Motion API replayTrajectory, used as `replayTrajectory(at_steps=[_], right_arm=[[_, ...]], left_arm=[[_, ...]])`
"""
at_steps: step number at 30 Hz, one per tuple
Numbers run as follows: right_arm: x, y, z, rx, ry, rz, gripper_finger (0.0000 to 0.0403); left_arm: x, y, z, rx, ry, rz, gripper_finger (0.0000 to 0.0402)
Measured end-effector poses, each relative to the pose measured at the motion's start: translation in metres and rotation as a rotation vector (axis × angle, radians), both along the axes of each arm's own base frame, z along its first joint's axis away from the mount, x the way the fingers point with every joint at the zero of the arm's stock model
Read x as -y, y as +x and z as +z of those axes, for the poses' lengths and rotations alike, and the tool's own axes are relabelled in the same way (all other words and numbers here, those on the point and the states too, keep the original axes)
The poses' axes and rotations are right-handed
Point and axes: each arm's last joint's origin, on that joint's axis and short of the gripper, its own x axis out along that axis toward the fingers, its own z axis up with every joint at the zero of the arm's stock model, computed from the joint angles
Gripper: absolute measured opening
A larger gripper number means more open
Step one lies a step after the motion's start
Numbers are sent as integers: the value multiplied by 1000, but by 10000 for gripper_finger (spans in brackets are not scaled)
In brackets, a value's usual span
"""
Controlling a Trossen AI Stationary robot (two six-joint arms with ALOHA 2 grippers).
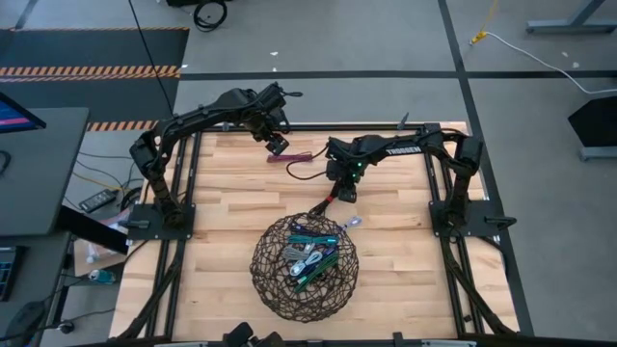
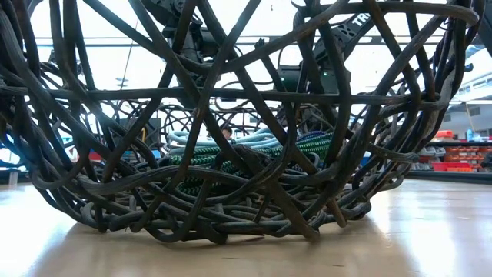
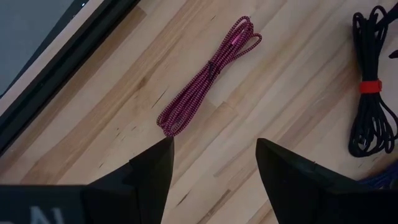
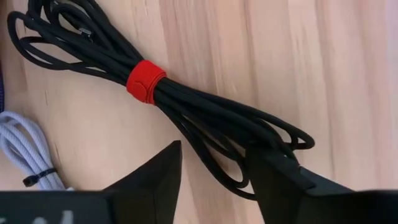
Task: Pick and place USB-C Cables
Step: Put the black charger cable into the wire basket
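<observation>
A maroon cable bundle (image 3: 211,68) (image 1: 295,157) lies flat on the table near its far edge. My left gripper (image 3: 214,165) (image 1: 279,145) is open and hovers just short of the bundle's near end. A black cable bundle with a red band (image 4: 146,81) (image 1: 321,205) lies flat just beyond the basket. My right gripper (image 4: 214,171) (image 1: 342,189) is open and low over it, one finger over its looped end (image 4: 249,134) and the other over bare wood. Several more cable bundles (image 1: 310,255) (image 2: 231,154) lie inside the basket. My right gripper stands open over the black cable's looped end (image 4: 277,138), coming from above. One finger (image 4: 280,180) covers the outer loops. I cannot tell whether it touches them. The cable lies flat on the table.
The round dark wire basket (image 1: 270,289) (image 2: 115,208) sits near the table's front middle and fills the low view. A light grey cable (image 4: 22,149) (image 1: 353,224) lies on the wood beside the basket's far rim. Bare wood lies to the left and right.
</observation>
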Motion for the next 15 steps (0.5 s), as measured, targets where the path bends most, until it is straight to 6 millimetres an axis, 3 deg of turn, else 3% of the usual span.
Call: replayTrajectory(at_steps=[4,9,15], right_arm=[[-1,0,0,-8,7,-10,133],[-1,0,0,-9,16,-22,16],[-1,0,0,-5,12,-25,6]], left_arm=[[0,0,0,0,0,0,233],[0,0,0,0,0,0,233],[0,0,0,0,0,0,233]])
